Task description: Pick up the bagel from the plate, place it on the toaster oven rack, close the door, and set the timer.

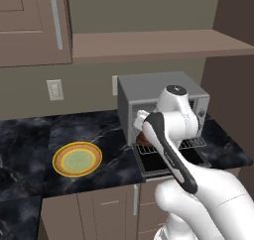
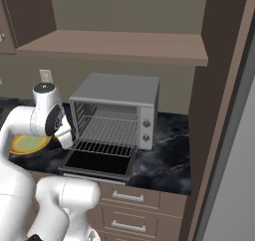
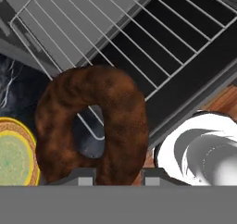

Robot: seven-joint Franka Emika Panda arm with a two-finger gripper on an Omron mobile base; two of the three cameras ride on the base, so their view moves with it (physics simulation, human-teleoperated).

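My tool (image 3: 113, 174) is clamped on the bagel (image 3: 95, 126): in the hand view its two dark tips (image 3: 76, 177) rise just under the ring's lower edge, and the bagel sits between and above them. The bagel is a dark brown, mottled ring with one centre hole, through which a rack wire and dark surface show. It hangs over the near left corner of the rack (image 3: 115, 38), above the lowered door (image 2: 98, 163), not resting on either as far as I can tell.

Taking the toaster oven (image 2: 117, 110) as landmark: my white arm (image 1: 171, 135) reaches in from the front, its elbow bent high before the oven's front in the left base view, its wrist turned down at the oven's left front corner in the right base view. The door lies flat, hinged down toward me, its dark glass facing up. The silver wire rack is drawn partly out over it. Two small knobs (image 2: 146, 130) sit on the narrow strip at the oven's right.

To the oven's left, on the dark marbled desk (image 1: 30, 135), lies the plate (image 1: 77, 158), yellow-orange at the rim and pale green in the centre, well apart from the oven. Nothing stands between plate and oven but my own arm.

Behind the oven, a pale outlet (image 1: 55, 90) is on the wall to its left, and a brown shelf (image 2: 119, 46) runs above it.
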